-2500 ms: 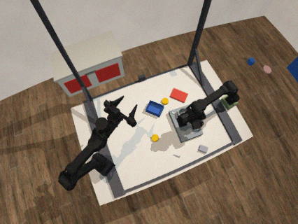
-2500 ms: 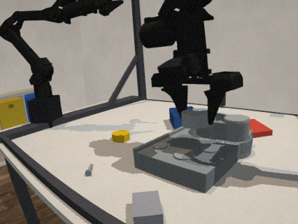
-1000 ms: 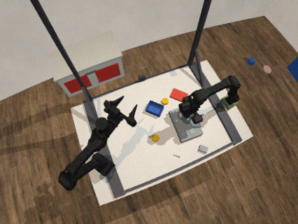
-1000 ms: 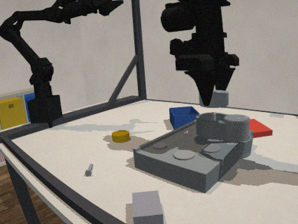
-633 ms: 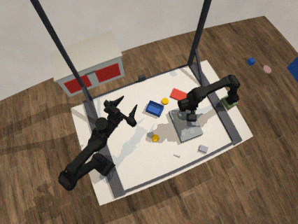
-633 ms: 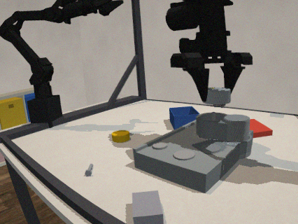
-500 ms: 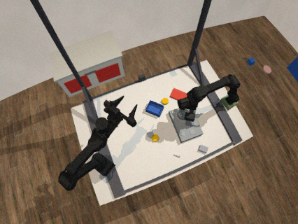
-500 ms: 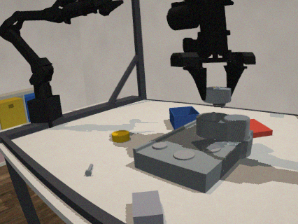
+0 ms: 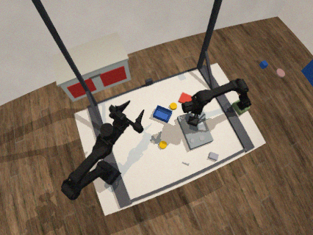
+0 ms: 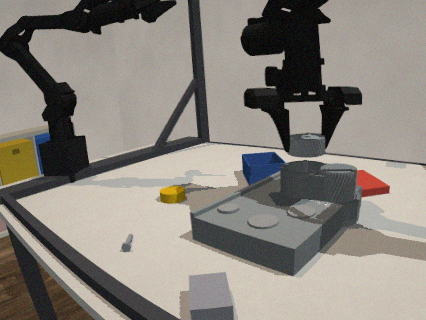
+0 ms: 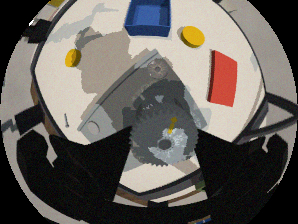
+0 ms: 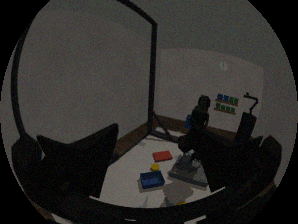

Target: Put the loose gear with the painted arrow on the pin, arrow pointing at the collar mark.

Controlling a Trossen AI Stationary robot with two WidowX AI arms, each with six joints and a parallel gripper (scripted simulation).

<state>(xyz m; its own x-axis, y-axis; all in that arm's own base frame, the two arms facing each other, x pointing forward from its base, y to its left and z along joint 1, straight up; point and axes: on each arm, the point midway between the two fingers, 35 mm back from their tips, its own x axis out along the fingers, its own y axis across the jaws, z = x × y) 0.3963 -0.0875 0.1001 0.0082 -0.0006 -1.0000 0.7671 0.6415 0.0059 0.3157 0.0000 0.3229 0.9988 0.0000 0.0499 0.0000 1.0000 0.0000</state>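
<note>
Left fingers, wide apart, clamp the arrowed gear

Left gripper now higher in the exterior frame and right of its spot 2.5 s ago; shifted toward upper left in the top view. Turned since 1.0 s ago, both fingers now showing spread, loose gear between them. Gear sits slightly lower in the exterior frame than 0.5 s ago. Raised discs at lower centre, shaded 2.5 s ago, now lit.
</note>
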